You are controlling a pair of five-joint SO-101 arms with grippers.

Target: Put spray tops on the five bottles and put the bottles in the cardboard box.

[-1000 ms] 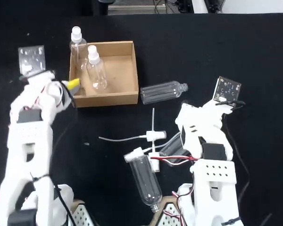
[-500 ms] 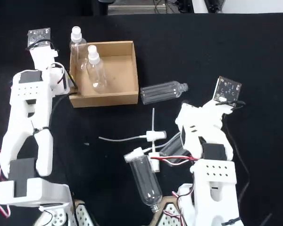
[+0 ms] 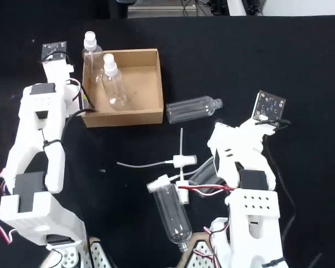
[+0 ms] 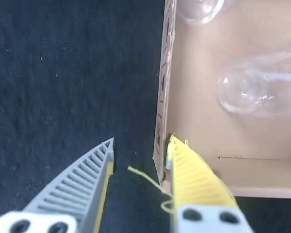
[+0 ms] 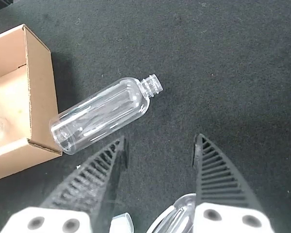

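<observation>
Left gripper [image 4: 141, 141] jaws apart, yellow finger at cardboard box [image 3: 128, 118] side wall. Two capped bottles [image 3: 114, 84] inside box. Right gripper [image 5: 161, 140] jaws released above table [image 5: 233, 58]; uncapped bottle [image 5: 102, 114] lying just beside box

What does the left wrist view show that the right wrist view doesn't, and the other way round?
Left wrist: the left gripper, open, its yellow finger at the box wall, and two bottles standing inside the box. Right wrist: the right gripper, open, and an uncapped bottle lying on the table beside the box. Both: the box and the black table.
</observation>
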